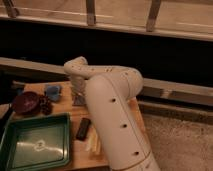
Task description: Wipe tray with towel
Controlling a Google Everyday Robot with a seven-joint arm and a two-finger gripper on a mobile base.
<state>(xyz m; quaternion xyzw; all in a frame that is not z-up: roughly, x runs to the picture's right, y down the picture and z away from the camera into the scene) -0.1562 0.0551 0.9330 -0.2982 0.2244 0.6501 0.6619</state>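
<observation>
While the thick white arm (115, 120) rises from the lower right and bends over to the left, its gripper (77, 96) hangs down over the back part of the wooden table (70, 114). The gripper is about half open and closing.

The green tray (52, 132) lies flat on the front left part of the table, well apart from the gripper. A small pale mark (39, 146) shows on its glossy bottom.

Behind the tray, near the table's left edge, stands a dark red bowl (25, 101), with a small dark lump (46, 106) just beside it on the right. A small blue thing (52, 91) lies further back, just left of the gripper.

Between the tray and the arm, a dark oblong block (83, 128) lies on the wood. A few pale sticks (94, 144) lie next to it, close against the arm. Beyond the table runs a dark wall with a pale ledge (170, 87).
</observation>
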